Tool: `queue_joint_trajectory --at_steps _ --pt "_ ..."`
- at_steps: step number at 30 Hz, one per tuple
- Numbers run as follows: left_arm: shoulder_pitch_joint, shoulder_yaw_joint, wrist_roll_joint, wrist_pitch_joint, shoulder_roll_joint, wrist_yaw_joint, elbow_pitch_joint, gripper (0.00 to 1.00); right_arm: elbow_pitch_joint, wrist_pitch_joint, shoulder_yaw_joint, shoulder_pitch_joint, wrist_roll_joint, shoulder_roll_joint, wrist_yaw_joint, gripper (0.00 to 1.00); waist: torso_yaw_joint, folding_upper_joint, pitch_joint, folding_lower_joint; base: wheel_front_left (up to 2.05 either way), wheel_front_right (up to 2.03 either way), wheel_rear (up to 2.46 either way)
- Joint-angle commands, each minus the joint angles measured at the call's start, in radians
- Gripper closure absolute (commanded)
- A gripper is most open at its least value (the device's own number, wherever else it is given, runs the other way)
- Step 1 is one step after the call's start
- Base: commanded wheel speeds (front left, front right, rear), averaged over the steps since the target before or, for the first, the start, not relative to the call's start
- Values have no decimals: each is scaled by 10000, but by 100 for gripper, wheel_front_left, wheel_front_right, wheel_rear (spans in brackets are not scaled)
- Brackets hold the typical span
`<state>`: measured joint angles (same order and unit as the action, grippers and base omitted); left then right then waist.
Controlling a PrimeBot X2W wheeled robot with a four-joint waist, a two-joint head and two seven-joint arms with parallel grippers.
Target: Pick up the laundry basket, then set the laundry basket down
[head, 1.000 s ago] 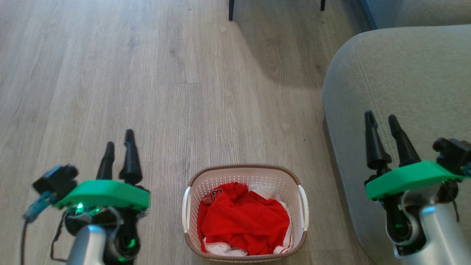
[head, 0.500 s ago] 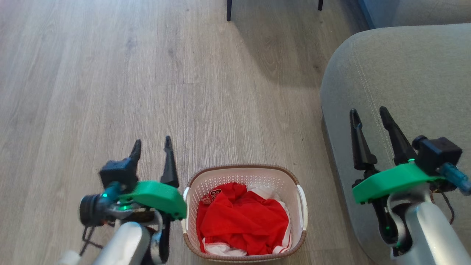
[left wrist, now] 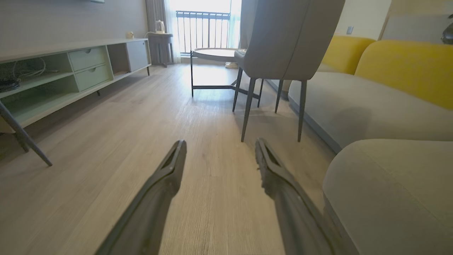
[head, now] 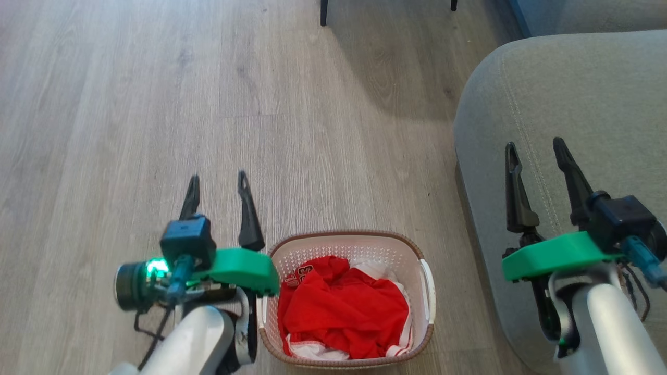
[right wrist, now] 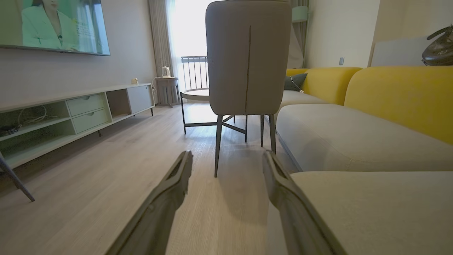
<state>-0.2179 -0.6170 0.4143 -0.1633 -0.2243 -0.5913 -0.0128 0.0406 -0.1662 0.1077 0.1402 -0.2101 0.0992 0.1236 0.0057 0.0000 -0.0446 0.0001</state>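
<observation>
"Two grippers, both with fingers spread and nothing between them. What has changed in the last second?"

"Mostly the left gripper. It was out at the far left of the wooden floor; now it sits just beside the left side of the laundry basket, and its wrist has turned, so the fingers show a wider gap. The right gripper has shifted only a little and still hangs over the grey sofa."

"And the basket?"

"Same spot: on the floor at the near edge of the head view, between the two arms, left of the sofa. A crumpled red garment fills it, with white fabric under that."

"Anything hidden?"

"The left gripper's green mount covers the top of the basket's left handle. I cannot tell whether the arm touches it. The basket's near rim is almost at the frame edge."

"The wrist views?"

"The left gripper and right gripper point along the floor toward a grey chair, with their fingers blurred near the lens."
</observation>
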Motion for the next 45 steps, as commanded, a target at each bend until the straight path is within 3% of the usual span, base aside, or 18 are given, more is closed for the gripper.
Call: queue_joint_trajectory --at_steps 1,3,8,11,15,21,24,34,45 --pt "-686 339 -164 -190 -94 -29 639 0 520 -164 216 505 374 11 56 0 0 0 -23 0 0 0 0" --pt "-604 605 -154 -248 36 92 992 0 695 -223 190 548 602 -21 57 0 9 0 -58 0 0 0 0" --pt "-178 1661 -528 -425 585 1075 1449 0 990 -398 320 584 1346 44 60 0 32 0 -136 0 0 0 0" --pt "92 2091 -794 -512 875 1785 1114 0 860 -485 389 514 1686 54 62 0 33 0 -147 0 0 0 0" --pt "367 2652 -1347 -630 1257 2385 667 0 476 -602 447 411 1872 19 64 0 8 0 -188 0 0 0 0" --pt "630 3333 -1482 -806 1668 3600 -309 0 -675 -778 877 317 1203 94 68 0 12 0 -205 -1 0 0 0" --pt "723 3584 -1597 -894 1725 4027 -743 0 -974 -866 813 398 1458 164 69 0 0 0 -223 -1 0 0 0" --pt "698 3476 -1266 -985 1738 4435 -1789 0 -1997 -956 508 474 1787 -96 71 0 -22 0 -211 -1 0 0 0" --pt "568 3321 -1199 -985 1739 4550 -2224 0 -2358 -956 427 565 1898 -162 71 0 0 0 -173 -1 0 0 0"
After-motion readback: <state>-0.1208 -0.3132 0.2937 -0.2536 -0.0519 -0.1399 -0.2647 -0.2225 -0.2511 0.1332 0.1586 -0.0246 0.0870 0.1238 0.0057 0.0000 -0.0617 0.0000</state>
